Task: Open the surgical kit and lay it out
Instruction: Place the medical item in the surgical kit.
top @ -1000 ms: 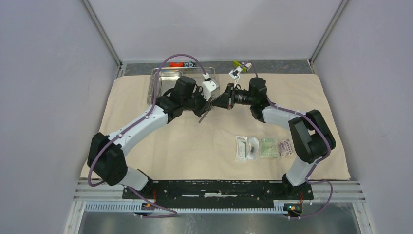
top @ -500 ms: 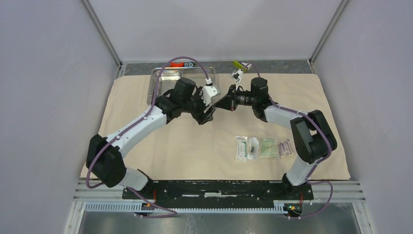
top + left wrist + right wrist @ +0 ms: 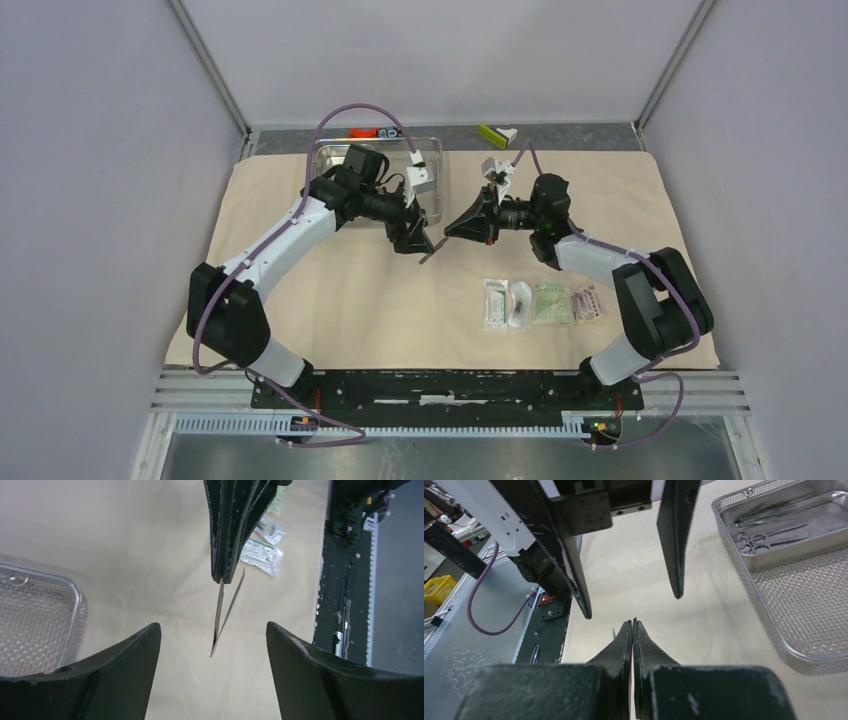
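Note:
Thin metal tweezers (image 3: 224, 614) hang above the beige cloth wrap (image 3: 350, 290), pinched at their top by my right gripper (image 3: 449, 233), which is shut on them (image 3: 632, 623). My left gripper (image 3: 417, 241) faces it from the left and stands open (image 3: 212, 625). Its fingers (image 3: 675, 545) sit on either side of the tweezers' tip without touching it. The steel tray (image 3: 334, 155) sits at the back left. It holds scissors and forceps (image 3: 758, 532) in its smooth part beside the mesh inner tray (image 3: 804, 610). Several sealed packets (image 3: 540, 303) lie in a row at the front right.
A small yellow-green and white object (image 3: 497, 132) and orange and black pieces (image 3: 364, 131) lie on the grey strip behind the cloth. The black base rail (image 3: 440, 388) runs along the near edge. Grey walls close in both sides.
My left gripper has opened, letting go of the tweezers. My right gripper, shut on them, has shifted right and toward the front.

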Motion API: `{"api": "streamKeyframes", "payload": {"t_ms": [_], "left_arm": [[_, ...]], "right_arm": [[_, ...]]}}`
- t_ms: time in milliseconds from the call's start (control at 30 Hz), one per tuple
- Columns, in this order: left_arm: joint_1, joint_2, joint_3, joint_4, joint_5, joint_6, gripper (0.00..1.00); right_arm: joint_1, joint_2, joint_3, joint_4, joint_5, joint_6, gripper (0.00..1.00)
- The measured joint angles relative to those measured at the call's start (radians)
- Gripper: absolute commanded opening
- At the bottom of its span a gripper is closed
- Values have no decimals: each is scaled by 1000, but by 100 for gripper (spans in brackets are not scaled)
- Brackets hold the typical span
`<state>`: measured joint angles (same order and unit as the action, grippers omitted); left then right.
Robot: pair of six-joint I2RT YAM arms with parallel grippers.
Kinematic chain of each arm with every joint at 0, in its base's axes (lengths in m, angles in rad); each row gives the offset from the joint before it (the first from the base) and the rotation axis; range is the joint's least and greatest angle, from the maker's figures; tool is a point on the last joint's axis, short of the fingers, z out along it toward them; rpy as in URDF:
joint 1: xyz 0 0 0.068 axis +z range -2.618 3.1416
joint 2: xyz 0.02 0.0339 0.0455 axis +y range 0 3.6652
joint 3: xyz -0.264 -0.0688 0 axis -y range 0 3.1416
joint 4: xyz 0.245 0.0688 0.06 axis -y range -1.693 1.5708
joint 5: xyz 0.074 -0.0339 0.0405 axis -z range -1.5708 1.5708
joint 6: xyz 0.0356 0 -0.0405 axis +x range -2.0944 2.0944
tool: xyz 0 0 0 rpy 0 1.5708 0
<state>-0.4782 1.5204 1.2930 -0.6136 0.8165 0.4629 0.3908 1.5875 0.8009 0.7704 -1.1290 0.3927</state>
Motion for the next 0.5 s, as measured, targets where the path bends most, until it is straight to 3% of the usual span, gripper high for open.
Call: {"api": "streamKeyframes", "payload": {"t_ms": [167, 500], "left_arm": [[-2, 27, -8, 3, 94, 3, 79], [-19, 75, -23, 22, 193, 3, 53]], "right_arm": [[0, -33, -35, 82, -35, 21, 0], [0, -32, -55, 273, -60, 157, 0]]}}
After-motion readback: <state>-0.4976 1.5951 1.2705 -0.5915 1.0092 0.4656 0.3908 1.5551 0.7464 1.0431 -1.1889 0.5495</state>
